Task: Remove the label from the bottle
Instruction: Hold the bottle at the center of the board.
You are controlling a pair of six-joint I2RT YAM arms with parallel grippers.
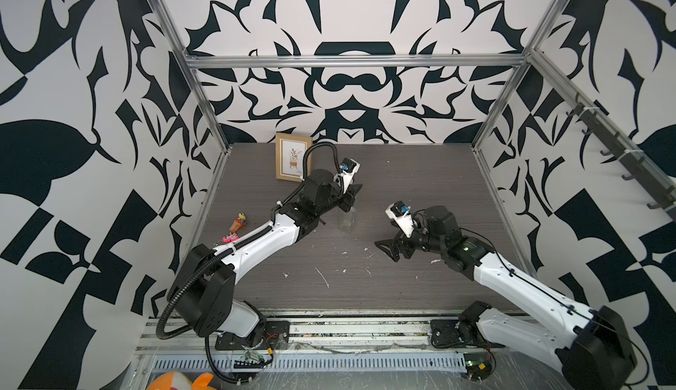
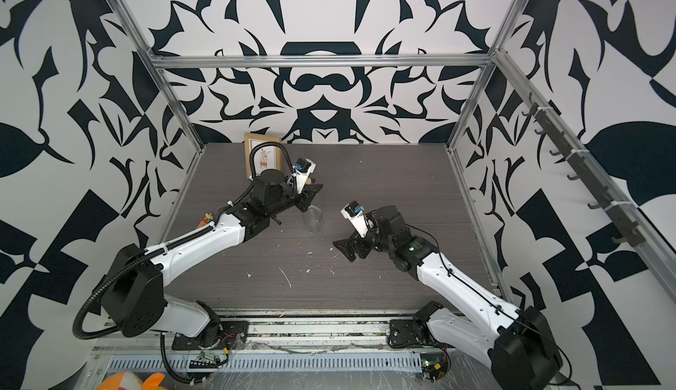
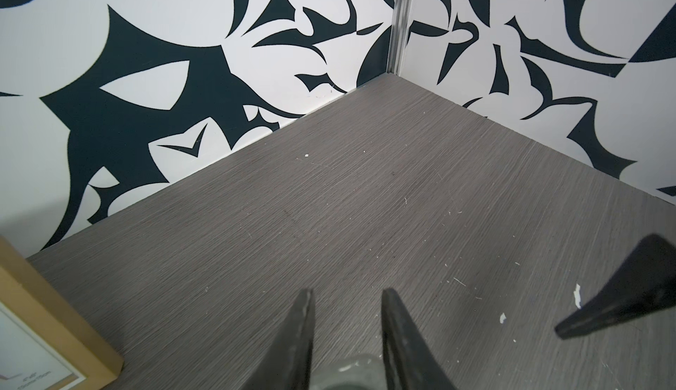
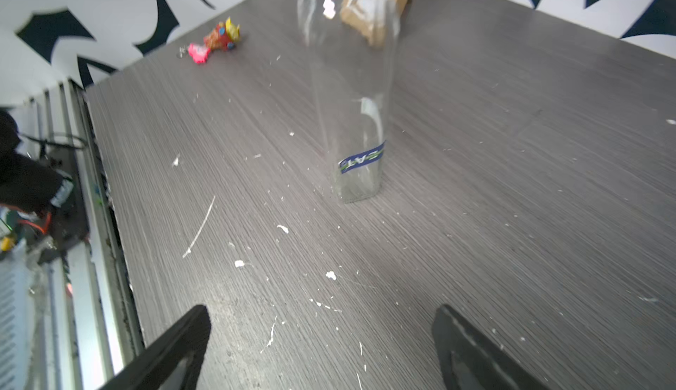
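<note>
Hold state: left gripper (image 3: 347, 293) clamped on the bottle (image 4: 351, 114) at its upper end; right gripper (image 4: 322, 311) spread wide, empty.
The bottle stands upright near the table (image 1: 420, 187) centre. The label (image 4: 362, 159), a blue-printed strip, adheres to the glass just above the base. The right gripper sits right of the bottle, nearer, apart from it.

We see a white-shelled, black-jointed left arm (image 1: 263, 240) and a matching right arm (image 1: 526, 293), both ending in black pointed jaws. A ribbed black cable conduit (image 1: 166, 309) trails along the left one.
</note>
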